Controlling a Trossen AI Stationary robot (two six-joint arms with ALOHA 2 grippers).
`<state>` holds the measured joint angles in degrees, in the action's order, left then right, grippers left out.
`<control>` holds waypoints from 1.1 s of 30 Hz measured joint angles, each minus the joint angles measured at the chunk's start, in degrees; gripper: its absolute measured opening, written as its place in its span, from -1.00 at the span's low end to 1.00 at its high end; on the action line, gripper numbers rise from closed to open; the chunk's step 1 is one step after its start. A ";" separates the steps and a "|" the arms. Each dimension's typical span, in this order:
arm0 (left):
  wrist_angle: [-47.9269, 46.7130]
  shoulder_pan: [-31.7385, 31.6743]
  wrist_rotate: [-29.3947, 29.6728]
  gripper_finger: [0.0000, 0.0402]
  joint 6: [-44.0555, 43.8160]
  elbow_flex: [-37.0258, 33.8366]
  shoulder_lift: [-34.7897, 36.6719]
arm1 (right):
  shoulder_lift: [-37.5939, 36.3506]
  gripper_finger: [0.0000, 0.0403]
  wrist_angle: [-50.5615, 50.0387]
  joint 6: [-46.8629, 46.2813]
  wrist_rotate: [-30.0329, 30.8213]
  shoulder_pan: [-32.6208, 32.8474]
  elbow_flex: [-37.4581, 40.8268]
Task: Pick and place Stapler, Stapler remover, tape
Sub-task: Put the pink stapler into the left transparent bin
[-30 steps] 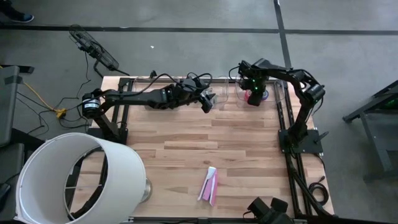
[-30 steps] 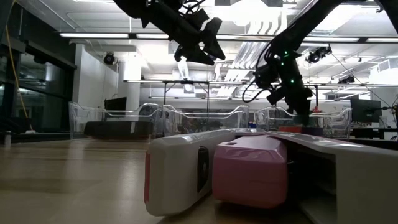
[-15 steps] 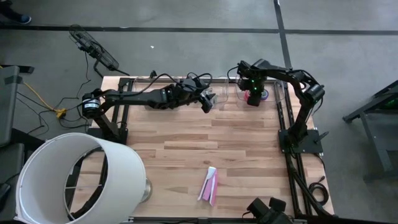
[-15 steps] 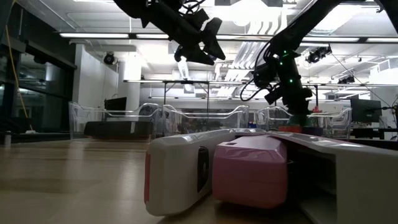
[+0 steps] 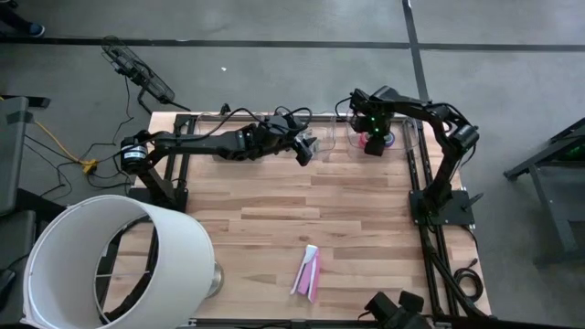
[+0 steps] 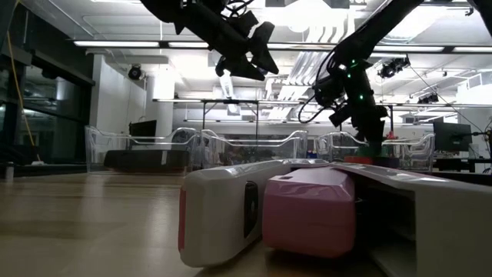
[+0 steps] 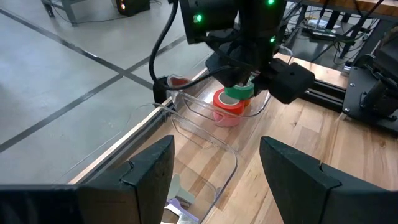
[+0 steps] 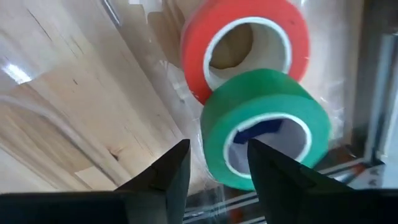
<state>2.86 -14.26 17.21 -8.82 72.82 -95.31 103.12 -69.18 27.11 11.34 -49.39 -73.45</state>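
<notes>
At the table's far right, my right gripper (image 8: 219, 180) points down, open, over a clear bin (image 7: 205, 127) of tape rolls. A green roll (image 8: 264, 127) lies tilted on a red-orange roll (image 8: 249, 37), with a pink roll (image 7: 227, 118) under them. Whether the fingers touch the green roll, I cannot tell. My left gripper (image 7: 217, 180) hangs open and raised over the far middle bin, holding nothing. A pink-and-white stapler (image 5: 308, 272) lies flat near the table's front edge. A small purple-white thing (image 7: 180, 206) lies in the bin below my left gripper; whether it is the stapler remover, I cannot tell.
Several clear bins (image 6: 246, 150) line the far edge; the leftmost holds a dark object (image 6: 146, 160). A big white cylinder (image 5: 110, 260) lies at the near left corner. A black frame (image 5: 425, 210) runs along the right edge. Bare wood spreads across the middle.
</notes>
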 joint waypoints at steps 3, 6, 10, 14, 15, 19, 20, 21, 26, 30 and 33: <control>-0.01 0.00 0.00 0.17 0.00 0.00 0.00 | -1.33 -0.24 -0.01 -0.06 0.91 -0.10 0.00; 0.00 0.00 0.00 0.17 -0.02 0.00 0.00 | -3.04 -0.24 0.05 -0.09 2.28 -0.10 0.00; -0.01 0.00 0.00 0.17 -0.01 0.00 0.00 | -5.16 -0.24 0.43 -1.54 3.01 -0.10 -0.04; 0.00 0.00 0.00 0.17 0.00 0.00 0.00 | -7.77 -0.24 0.82 -3.75 3.45 -0.10 -0.04; 0.00 0.00 0.00 0.17 0.00 0.00 0.00 | -8.46 -0.24 1.12 -4.42 3.49 -0.10 -0.04; -0.01 -0.01 0.00 0.17 -0.01 0.00 0.00 | -11.50 -0.24 1.84 -5.93 3.68 -0.10 -0.04; -0.01 0.00 0.00 0.17 0.00 0.00 0.00 | -12.30 -0.24 2.13 -6.19 3.61 -0.10 -0.04; -0.01 0.00 0.00 0.17 -0.02 0.00 0.00 | -13.07 -0.23 2.47 -6.58 3.60 -0.10 -0.04; -0.01 -0.01 -0.25 0.17 -0.02 0.00 0.00 | -17.17 -0.21 4.13 -8.82 3.52 -0.10 -0.04; -0.07 -0.02 -2.80 0.17 -1.15 0.00 0.00 | -20.13 -0.16 5.64 -10.70 3.44 -0.13 -0.04; -0.93 0.00 -4.85 0.17 -3.99 0.00 0.15 | -22.23 -0.07 6.79 -11.85 2.38 -0.13 -0.04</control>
<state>1.92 -14.26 12.37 -12.81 72.82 -95.16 80.89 -62.39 15.26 13.73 -49.52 -73.49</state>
